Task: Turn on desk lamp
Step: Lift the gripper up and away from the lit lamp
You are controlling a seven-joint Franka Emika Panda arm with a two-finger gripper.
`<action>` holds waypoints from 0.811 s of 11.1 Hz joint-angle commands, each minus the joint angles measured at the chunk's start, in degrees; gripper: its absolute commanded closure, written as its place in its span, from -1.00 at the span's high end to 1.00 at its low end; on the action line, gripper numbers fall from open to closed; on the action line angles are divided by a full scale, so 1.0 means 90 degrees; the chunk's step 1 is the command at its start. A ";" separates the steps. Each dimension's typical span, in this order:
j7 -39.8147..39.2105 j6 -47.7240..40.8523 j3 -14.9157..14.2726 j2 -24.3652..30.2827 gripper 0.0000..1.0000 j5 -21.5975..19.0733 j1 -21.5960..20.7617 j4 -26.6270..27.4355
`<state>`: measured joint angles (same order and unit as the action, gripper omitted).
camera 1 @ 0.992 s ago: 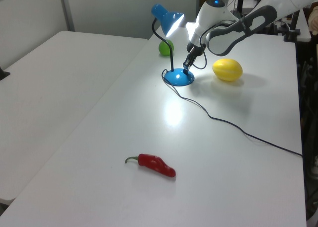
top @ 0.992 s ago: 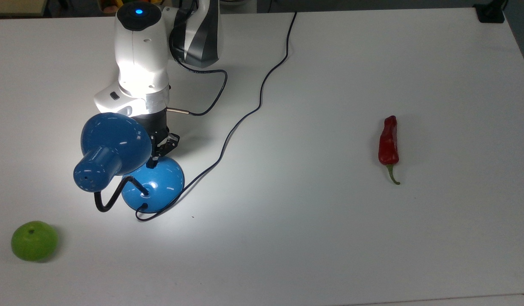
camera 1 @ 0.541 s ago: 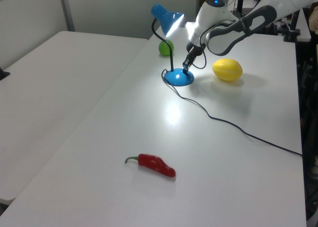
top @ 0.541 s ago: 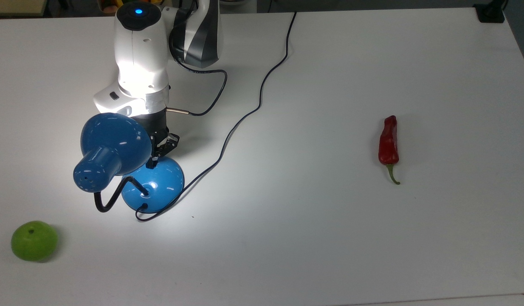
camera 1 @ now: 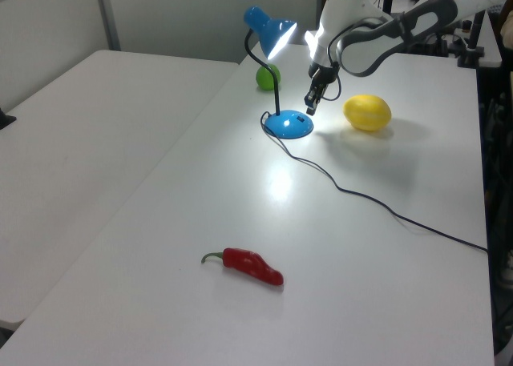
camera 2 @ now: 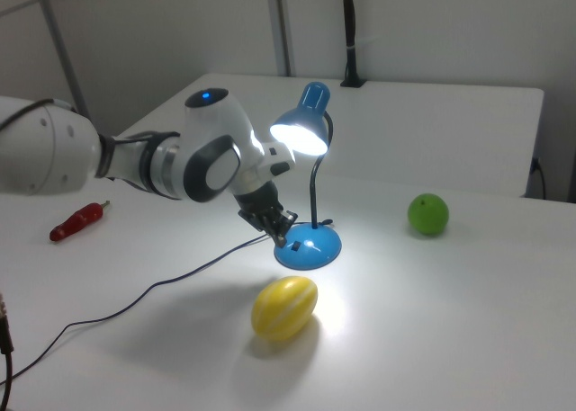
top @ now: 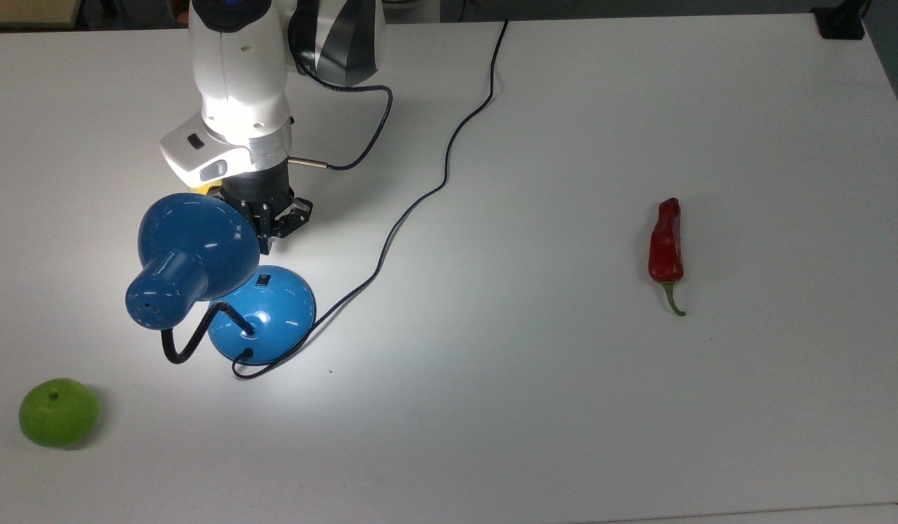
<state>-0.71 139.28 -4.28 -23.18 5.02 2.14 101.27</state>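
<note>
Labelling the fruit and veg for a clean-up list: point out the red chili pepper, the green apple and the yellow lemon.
red chili pepper (top: 666,244): top view, middle of its red body.
green apple (top: 58,412): top view, centre of its top.
yellow lemon (camera 2: 284,308): right view, middle of its rind.

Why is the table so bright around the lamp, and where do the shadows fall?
Top view: the lit lamp throws a bright pool onto the table by its base. Left view: the shade glares white. Right view: the lemon casts a shadow away from the lamp.
</note>
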 commanded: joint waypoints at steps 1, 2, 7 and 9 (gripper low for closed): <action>0.0089 -0.1281 0.0056 0.0864 -1.00 0.0058 -0.0275 0.0261; 0.0099 -0.1798 0.0056 0.1127 -1.00 0.0058 -0.0460 0.0242; 0.0196 -0.3842 0.0056 0.2407 -1.00 0.0048 -0.1223 0.0212; 0.0265 -0.4438 0.0017 0.2710 -1.00 0.0048 -0.1312 0.0086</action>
<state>0.23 103.97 -3.20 -2.56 5.02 -8.19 101.20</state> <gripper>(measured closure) 0.991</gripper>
